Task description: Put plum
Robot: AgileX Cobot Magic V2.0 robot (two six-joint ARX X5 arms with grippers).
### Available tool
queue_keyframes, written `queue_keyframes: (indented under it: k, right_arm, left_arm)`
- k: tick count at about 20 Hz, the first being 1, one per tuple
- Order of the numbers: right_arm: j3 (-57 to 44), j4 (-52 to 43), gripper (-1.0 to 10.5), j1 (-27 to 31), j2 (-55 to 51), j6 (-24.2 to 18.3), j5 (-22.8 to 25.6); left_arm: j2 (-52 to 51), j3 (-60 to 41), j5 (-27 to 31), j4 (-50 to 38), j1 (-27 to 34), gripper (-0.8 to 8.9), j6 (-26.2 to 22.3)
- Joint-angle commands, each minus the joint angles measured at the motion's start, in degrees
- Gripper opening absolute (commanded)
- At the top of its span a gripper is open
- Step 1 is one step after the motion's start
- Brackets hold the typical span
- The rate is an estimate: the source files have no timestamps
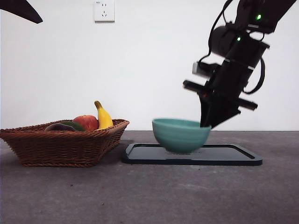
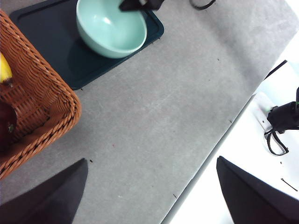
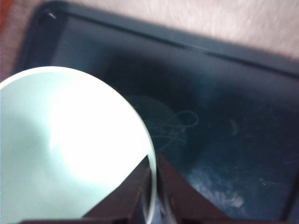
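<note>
You have the wicker basket (image 1: 60,147) nearest, at the desk's left side, and the plum (image 1: 59,127) lies in it at the left end of the fruit, just beside a flat green fruit (image 1: 74,124), with the apple (image 1: 86,122) and banana (image 1: 103,116) further along. Only its dark upper curve shows above the rim. In the left wrist view it sits against the basket wall, mostly cut off by the picture edge.

Judgement on handling: it looks smooth and glossy, so expect it to be slippery, firm but bruisable, and light. Take it across the widest part of its body, from above — not near the ends. Its long axis appears to run roughly along the basket's length, lying flat; which end carries the stem cannot be told.

Further back, the right gripper (image 1: 209,122) pinches the right rim of the teal bowl (image 1: 180,135), jaws narrow with the wall between them, over the dark tray (image 1: 233,156). The left gripper (image 2: 149,196) hangs above the bare desk beside the basket, jaws wide and holding nothing.
</note>
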State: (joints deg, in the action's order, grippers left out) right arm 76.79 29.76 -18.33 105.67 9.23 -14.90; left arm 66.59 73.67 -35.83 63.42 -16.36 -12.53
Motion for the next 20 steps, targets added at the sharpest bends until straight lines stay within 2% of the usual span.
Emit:
queue_keyframes:
  k: [1, 6, 9, 15, 20]
  right_arm:
    - [1.38, 0.7, 0.1, -0.31, -4.72, -0.55, -0.09]
    - [1.36, 12.02, 0.1, -0.59, -16.39, -3.67, -0.09]
    - [0.39, 16.55, 0.1, -2.01, -21.14, -3.69, -0.04]
    - [-11.52, 14.58, 0.1, -8.46, -29.11, -3.69, 1.16]
    - [-21.73, 6.95, 0.1, -12.92, -29.33, -2.01, 1.97]
  left_arm:
    - [0.42, 1.27, -0.2, -0.35, -0.17, 4.36, -0.48]
    - [0.39, 1.27, -0.2, -0.35, -0.17, 4.36, -0.48]
    - [0.39, 1.27, -0.2, -0.37, -0.17, 4.36, -0.48]
    - [0.42, 1.27, -0.2, -0.33, -0.17, 4.36, -0.46]
    - [0.42, 1.27, -0.2, -0.33, -0.17, 4.36, -0.48]
